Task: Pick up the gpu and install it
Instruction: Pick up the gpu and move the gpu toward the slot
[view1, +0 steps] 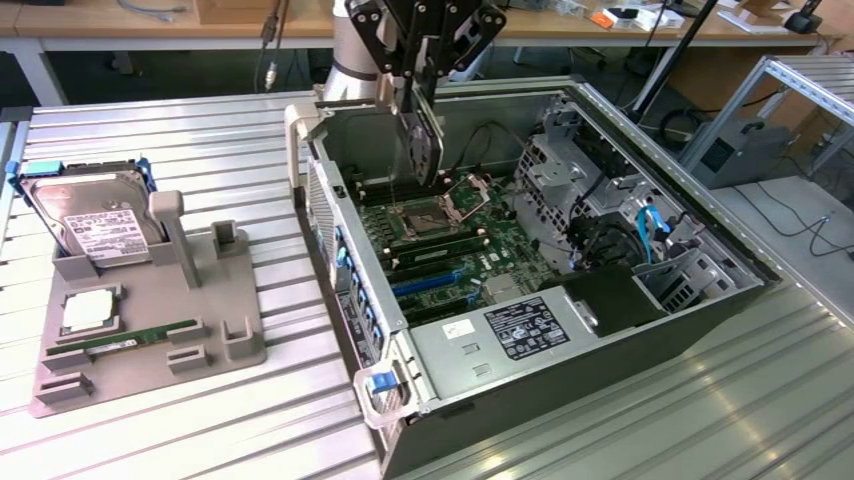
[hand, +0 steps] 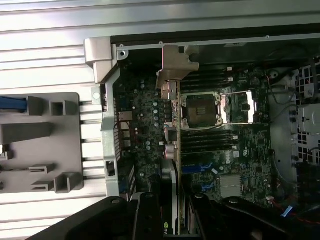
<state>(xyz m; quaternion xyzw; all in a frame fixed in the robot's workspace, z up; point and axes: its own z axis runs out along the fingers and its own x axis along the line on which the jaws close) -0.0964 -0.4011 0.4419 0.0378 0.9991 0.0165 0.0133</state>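
Gpu (view1: 424, 145) gripped above the open case (view1: 320, 150)
The gripper (view1: 422, 88), jaws half closed on the gpu, holds it on edge over the motherboard (view1: 467, 240) near the CPU socket (view1: 427, 213), toward the case's far end.

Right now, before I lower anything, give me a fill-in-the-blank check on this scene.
1. The gripper grips the gpu over the motherboard of the ___ computer case.
2. The gpu is held ___, not flat.
3. The hard drive stands in the grey holder, at the exterior view's ___.
Missing words: open; upright; left.
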